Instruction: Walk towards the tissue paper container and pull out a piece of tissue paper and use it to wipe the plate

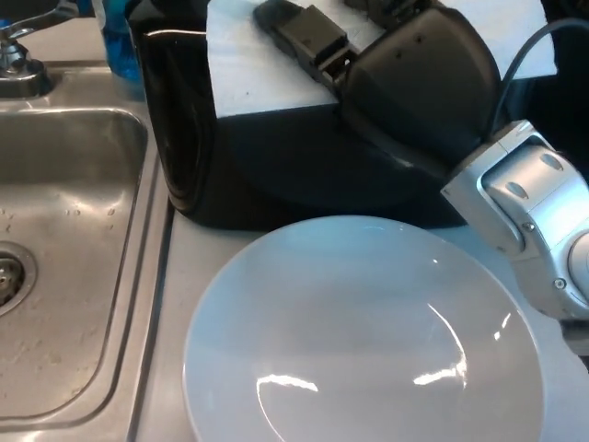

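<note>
right hand (pixel 405 78) lies on the white tissue paper (pixel 253 69) atop the black tissue paper container (pixel 248 180), one of its fingers (pixel 304 35) stretched flat, grip cannot tell; white plate (pixel 359 336) on counter (pixel 170 276) beside sink (pixel 64 239).
</note>
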Motion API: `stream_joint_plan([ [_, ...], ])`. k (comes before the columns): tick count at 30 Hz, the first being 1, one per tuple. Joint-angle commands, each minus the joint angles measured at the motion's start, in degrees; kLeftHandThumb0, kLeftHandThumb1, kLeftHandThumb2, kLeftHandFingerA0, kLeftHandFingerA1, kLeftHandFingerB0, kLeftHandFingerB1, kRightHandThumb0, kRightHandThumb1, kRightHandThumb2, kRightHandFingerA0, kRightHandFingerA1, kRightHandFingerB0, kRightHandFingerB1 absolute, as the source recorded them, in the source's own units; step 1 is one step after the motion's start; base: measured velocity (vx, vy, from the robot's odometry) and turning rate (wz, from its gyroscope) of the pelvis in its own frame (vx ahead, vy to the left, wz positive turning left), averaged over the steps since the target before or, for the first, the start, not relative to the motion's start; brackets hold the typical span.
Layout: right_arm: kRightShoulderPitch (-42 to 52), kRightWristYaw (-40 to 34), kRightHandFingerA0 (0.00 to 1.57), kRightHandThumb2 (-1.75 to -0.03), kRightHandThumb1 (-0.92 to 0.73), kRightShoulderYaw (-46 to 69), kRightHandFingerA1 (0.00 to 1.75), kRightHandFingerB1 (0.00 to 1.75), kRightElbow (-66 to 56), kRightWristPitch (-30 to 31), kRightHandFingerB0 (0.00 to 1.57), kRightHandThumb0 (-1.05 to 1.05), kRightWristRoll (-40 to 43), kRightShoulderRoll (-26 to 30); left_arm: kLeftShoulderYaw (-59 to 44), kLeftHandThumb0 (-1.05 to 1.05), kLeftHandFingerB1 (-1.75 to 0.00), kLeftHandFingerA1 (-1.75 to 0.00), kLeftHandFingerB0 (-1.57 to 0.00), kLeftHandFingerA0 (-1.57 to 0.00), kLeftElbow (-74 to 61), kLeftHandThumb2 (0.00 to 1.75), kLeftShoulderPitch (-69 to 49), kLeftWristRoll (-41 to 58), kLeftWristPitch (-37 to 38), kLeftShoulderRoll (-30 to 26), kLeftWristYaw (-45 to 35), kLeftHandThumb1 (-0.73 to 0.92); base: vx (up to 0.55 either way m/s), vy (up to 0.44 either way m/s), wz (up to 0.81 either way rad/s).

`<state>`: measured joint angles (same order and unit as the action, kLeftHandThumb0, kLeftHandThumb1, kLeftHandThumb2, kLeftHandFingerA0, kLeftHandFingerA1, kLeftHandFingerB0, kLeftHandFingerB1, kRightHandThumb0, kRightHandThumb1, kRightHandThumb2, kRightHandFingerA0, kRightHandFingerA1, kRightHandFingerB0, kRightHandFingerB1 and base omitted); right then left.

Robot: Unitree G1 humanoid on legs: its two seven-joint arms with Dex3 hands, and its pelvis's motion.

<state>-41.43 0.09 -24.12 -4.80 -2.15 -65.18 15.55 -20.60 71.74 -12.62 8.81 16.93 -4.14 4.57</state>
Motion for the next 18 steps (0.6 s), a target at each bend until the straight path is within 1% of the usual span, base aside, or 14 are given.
stream_joint_plan([
  [1,-1.36,-21.28,0.98,-0.79,-0.81,4.19,1.54,0.60,0.26,-6.12,0.61,-0.40,2.73,-1.22,1.33,0.03,-0.69,-0.97,-0.61,-0.78,0.49,0.83,-1.14,-1.90,4.54,-0.90,1.02,0.82,0.00,0.000,0.00],
  [2,-1.37,-21.66,0.98,-0.79,-0.81,4.24,1.54,0.60,0.03,-6.54,0.61,-0.40,2.85,-1.23,1.34,0.03,-0.69,-0.97,-0.61,-0.78,0.44,0.83,-1.17,-1.86,4.54,-0.86,1.00,0.82,0.00,0.000,0.00],
  [3,-1.43,-21.65,1.01,-0.77,-0.80,4.26,1.48,0.66,-0.78,-6.95,0.66,-0.43,3.25,-1.67,1.32,0.05,-0.69,-0.97,-0.61,-0.78,0.53,0.86,-1.03,-1.84,4.49,-0.84,1.06,0.81,0.00,0.000,0.00],
  [4,-1.40,-21.91,1.00,-0.71,-0.78,4.19,1.53,0.68,-1.64,-7.44,0.72,-0.46,3.40,-1.93,1.18,0.05,-0.69,-0.98,-0.62,-0.78,0.59,0.85,-0.88,-1.65,4.31,-0.77,1.00,0.80,0.00,0.000,0.00],
  [5,-1.34,-22.34,1.00,-0.71,-0.78,4.11,1.53,0.68,-2.22,-7.90,0.72,-0.46,3.35,-2.04,1.03,0.05,-0.69,-0.98,-0.62,-0.78,0.63,0.85,-0.76,-1.43,4.12,-0.70,0.89,0.80,0.00,0.000,0.00],
  [6,-0.89,-22.39,1.05,-0.67,-0.71,3.62,1.57,0.78,-4.52,-8.24,0.77,-0.47,2.65,-2.24,1.20,0.06,-0.70,-0.99,-0.63,-0.81,0.67,0.87,-0.75,-1.63,4.29,-0.62,1.06,0.79,0.00,0.000,0.00],
  [7,-0.15,-22.48,1.07,-0.73,-0.68,3.07,1.63,0.87,-7.17,-8.63,0.79,-0.47,2.14,-2.77,1.46,0.03,-0.70,-0.97,-0.63,-0.79,0.77,0.85,-0.69,-1.93,4.28,-0.68,1.09,0.79,0.00,0.000,0.00],
  [10,0.17,-22.69,1.07,-0.73,-0.68,3.02,1.63,0.87,-7.88,-8.94,0.79,-0.47,1.96,-3.03,1.56,0.03,-0.70,-0.97,-0.63,-0.79,0.83,0.85,-0.66,-2.01,4.26,-0.72,1.09,0.79,0.00,0.000,0.00],
  [11,1.22,-20.73,1.11,-0.80,-0.66,2.88,1.62,0.94,-10.82,-8.71,0.83,-0.47,2.24,-3.31,1.63,0.06,-0.70,-0.96,-0.64,-0.81,0.93,0.87,-0.64,-2.11,4.26,-0.79,1.23,0.78,0.00,0.000,0.00],
  [12,2.80,-17.76,1.11,-0.80,-0.66,2.65,1.62,0.94,-15.25,-8.38,0.83,-0.47,2.67,-3.73,1.74,0.06,-0.70,-0.96,-0.64,-0.81,1.07,0.87,-0.62,-2.25,4.27,-0.90,1.43,0.78,0.00,0.000,0.00],
  [14,3.03,-17.60,1.11,-0.80,-0.66,2.76,1.62,0.94,-15.53,-8.44,0.83,-0.47,2.58,-3.83,1.77,0.06,-0.70,-0.96,-0.64,-0.81,1.12,0.87,-0.60,-2.24,4.30,-0.91,1.45,0.78,0.00,0.000,0.00],
  [15,3.45,-17.17,1.07,-0.82,-0.62,3.07,1.67,0.96,-16.30,-8.45,0.82,-0.40,2.99,-3.84,1.76,0.05,-0.70,-0.96,-0.64,-0.81,1.14,0.87,-0.53,-2.22,4.33,-0.92,1.45,0.78,0.00,0.000,0.00],
  [18,4.28,-16.37,1.07,-0.82,-0.62,3.77,1.67,0.96,-17.63,-8.73,0.82,-0.40,3.53,-4.08,1.77,0.05,-0.70,-0.96,-0.64,-0.81,1.23,0.87,-0.40,-2.17,4.41,-0.93,1.46,0.78,0.00,0.000,0.00],
])
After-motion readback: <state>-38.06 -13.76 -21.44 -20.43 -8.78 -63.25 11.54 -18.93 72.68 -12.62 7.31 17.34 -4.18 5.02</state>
